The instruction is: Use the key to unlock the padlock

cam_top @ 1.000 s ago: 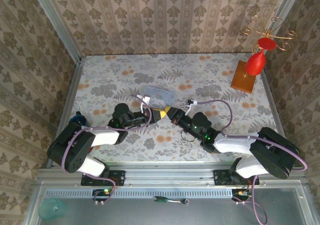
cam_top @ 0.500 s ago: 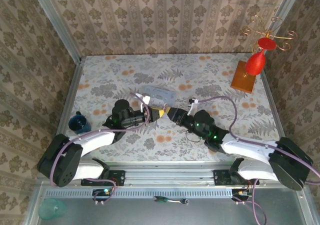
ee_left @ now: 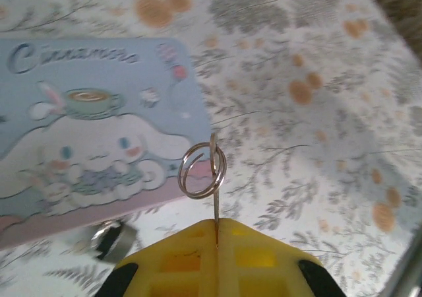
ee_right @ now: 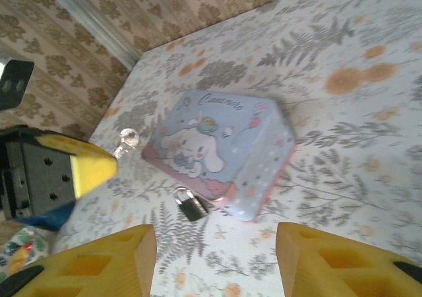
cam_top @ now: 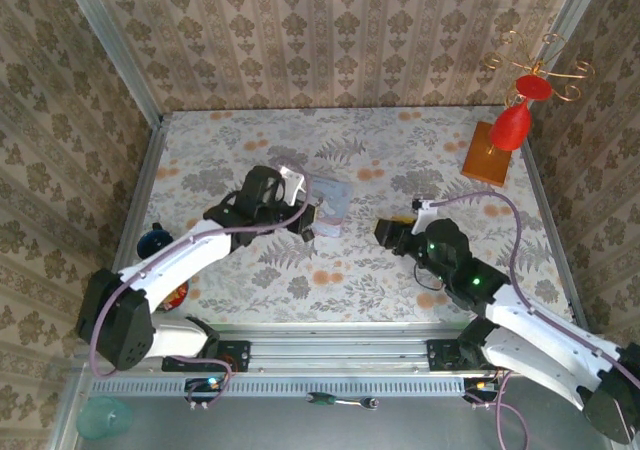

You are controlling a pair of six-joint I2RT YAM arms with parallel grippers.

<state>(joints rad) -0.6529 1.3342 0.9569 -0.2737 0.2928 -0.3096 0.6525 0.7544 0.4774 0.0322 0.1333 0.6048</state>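
Observation:
My left gripper is shut on the key. The thin blade stands edge-on between the yellow fingers, and its silvery ring sticks out in front. The tiny dark padlock lies flat on the table against the near edge of the pastel tin box. In the left wrist view the padlock shows just below left of the key. From above, the left gripper hovers at the box's left edge. My right gripper is open and empty, and from above it sits well right of the box.
A red goblet on an orange wooden block with a gold wire stand sits at the far right. A blue cup stands at the table's left edge. Patterned walls close in three sides.
The two grippers were fingertip to fingertip in the middle. The left one has since carried the key slightly left, beside the tin box. The right one has pulled back to the right and stands open.

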